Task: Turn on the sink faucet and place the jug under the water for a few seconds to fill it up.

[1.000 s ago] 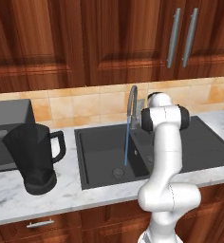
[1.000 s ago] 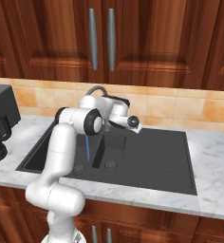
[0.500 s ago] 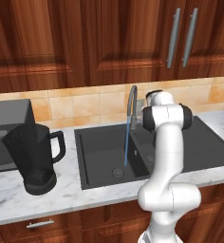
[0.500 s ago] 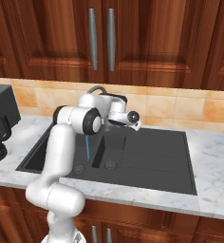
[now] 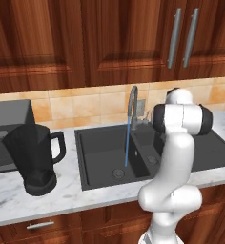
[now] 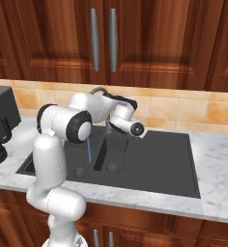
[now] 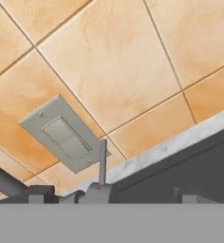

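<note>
Water (image 5: 127, 145) runs as thin blue stream from sink faucet (image 5: 132, 102) into left bowl of sink (image 5: 100, 164), landing near drain; right base view shows same stream (image 6: 88, 150) partly behind arm

Jug (image 5: 32, 157) upright on marble table (image 5: 76, 198), left of sink, well apart from stream, handle toward sink; microwave (image 5: 7, 128) just behind it

Hand view alone shows faucet lever (image 7: 102, 161) upright, close before camera, wall plate (image 7: 61, 133) on tiles behind

Pincer (image 7: 109, 197) near lever; fingertips barely visible, opening cannot be told
</note>
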